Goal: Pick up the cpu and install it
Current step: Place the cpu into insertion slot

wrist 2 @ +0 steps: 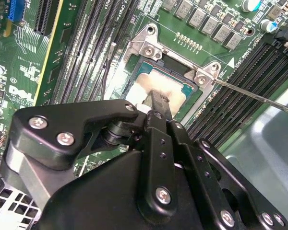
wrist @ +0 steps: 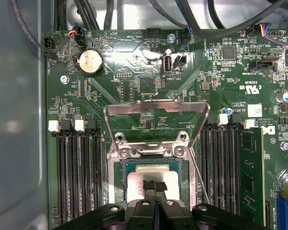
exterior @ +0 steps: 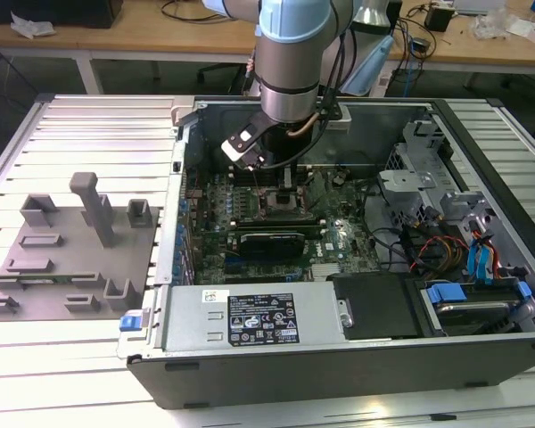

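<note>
Exterior view puts my gripper (exterior: 290, 191) down inside the open computer case (exterior: 357, 374), walled on every side, on a ribbed metal table (exterior: 71, 374). In the first wrist view the cpu (wrist: 137, 183) lies flat within the socket frame (wrist: 118, 184), with the load plate (wrist: 156, 109) swung up and memory slots (wrist: 77, 177) close alongside. My 2 fingers (wrist: 150, 194) are pressed together, tips touching the cpu's pale top.

Work table (exterior: 71, 125): pale ribbed metal slats, level, with the strongest glare at the exterior view's left. Behind it a wooden bench (exterior: 160, 37) runs across the exterior view on white legs (exterior: 91, 73). The bench top carries loose cables (exterior: 192, 11) and crumpled white material (exterior: 31, 27). The floor (exterior: 36, 76) beneath is dark.
</note>
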